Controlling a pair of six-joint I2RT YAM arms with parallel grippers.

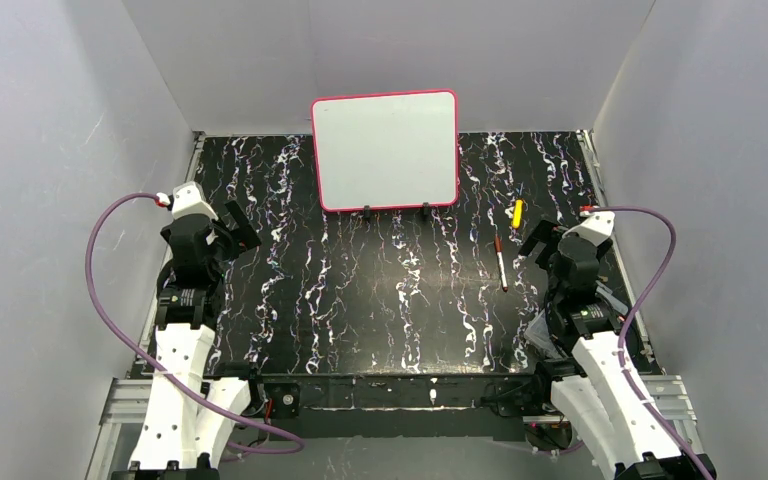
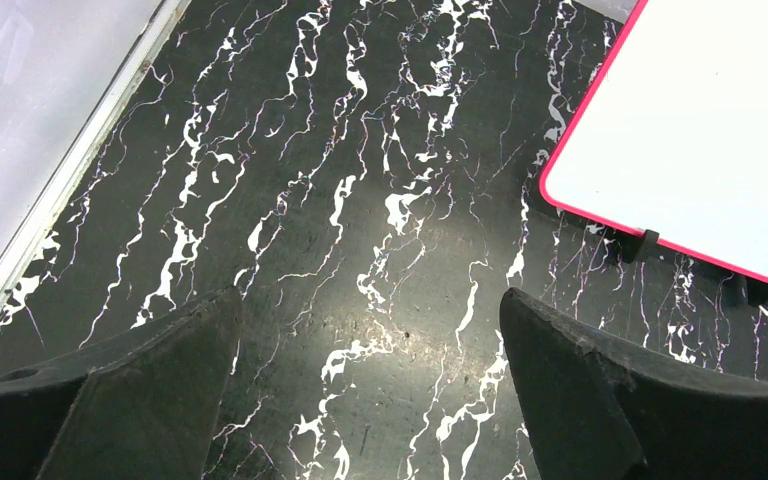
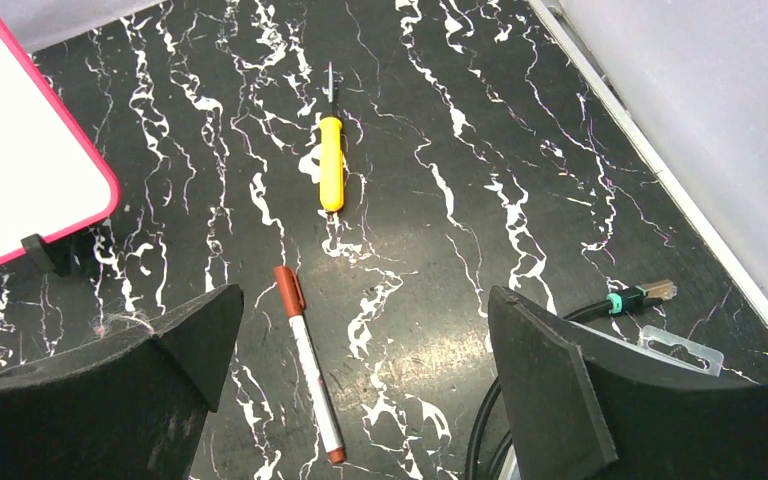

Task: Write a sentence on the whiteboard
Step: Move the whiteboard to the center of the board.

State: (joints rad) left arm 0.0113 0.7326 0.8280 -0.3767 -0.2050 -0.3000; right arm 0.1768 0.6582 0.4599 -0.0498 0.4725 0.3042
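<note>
Both claws are released and hold nothing — the left gripper [image 2: 370, 310] hangs over the black marbled table [image 2: 360, 150], and the right gripper [image 3: 365, 295] hangs above a red-capped marker [image 3: 308, 375] that lies flat. One yellow screwdriver [image 3: 331, 165] lies just beyond the marker. The whiteboard [image 1: 385, 150] stands at the far middle of the table on black clip feet — its face is plain white.

Black, white-veined table [image 1: 360, 300]. Whiteboard [image 1: 385, 150] stands on clip feet, upper centre of frame. Right of centre: red-capped marker [image 1: 500, 264], with yellow-handled screwdriver [image 1: 517, 213] just above, not touching.
</note>
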